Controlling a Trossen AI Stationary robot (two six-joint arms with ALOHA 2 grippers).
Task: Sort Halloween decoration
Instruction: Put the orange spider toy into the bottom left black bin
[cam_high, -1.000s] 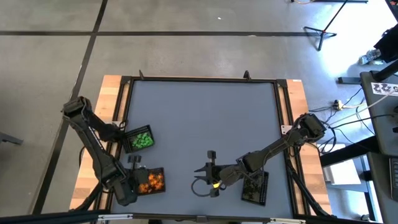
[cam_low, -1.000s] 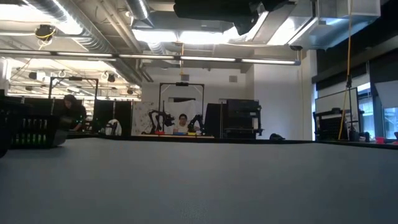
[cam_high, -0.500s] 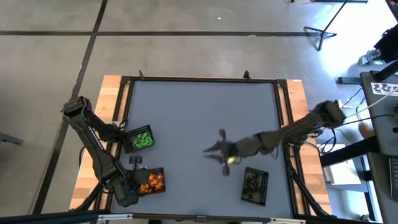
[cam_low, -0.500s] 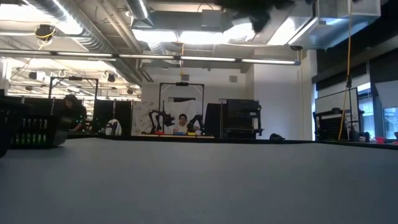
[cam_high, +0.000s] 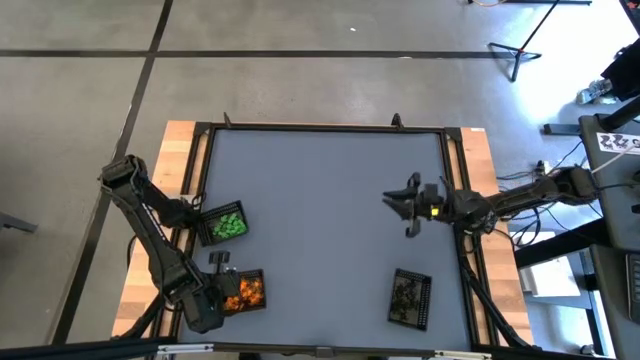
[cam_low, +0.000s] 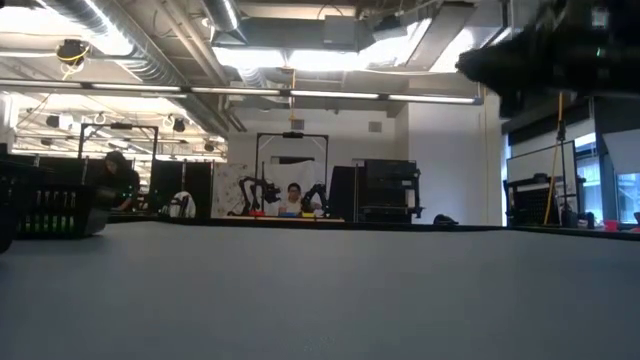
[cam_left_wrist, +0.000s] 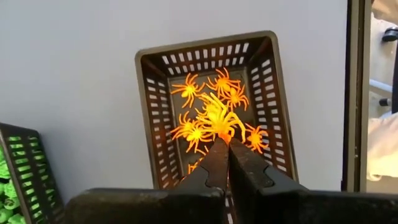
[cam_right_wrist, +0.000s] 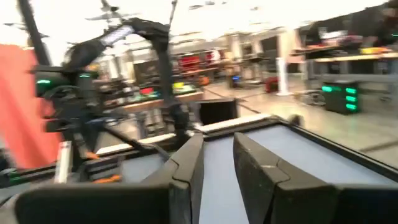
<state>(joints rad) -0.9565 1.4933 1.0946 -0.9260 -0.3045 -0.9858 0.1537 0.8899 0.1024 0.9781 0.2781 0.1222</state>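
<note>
Overhead, left tool (cam_high: 222, 272) sits clenched at the near-left corner of the table (cam_high: 320, 190), fingers pressed tip to tip with an orange spider trinket held between them. Directly ahead of its fingertips, in its wrist view (cam_left_wrist: 225, 163): black mesh tray (cam_left_wrist: 214, 112) holding orange spider trinkets (cam_left_wrist: 216, 118), bunched in the tray's middle. Tips hang just over the tray's near end, above the spiders. Off to one side of that tool, a second mesh tray (cam_high: 224, 224) with green trinkets (cam_high: 230, 226), close by but apart from the orange tray.

Right tool (cam_high: 408, 206) raised over the right-hand part of the table, arm stretched in from the right edge. Fingers (cam_right_wrist: 186, 163) stand slightly parted in its wrist view, nothing seen gripped between them. Third tray (cam_high: 410, 298) with dark trinkets (cam_high: 408, 294) lies well apart from the right tool, nearer the table's front edge.
</note>
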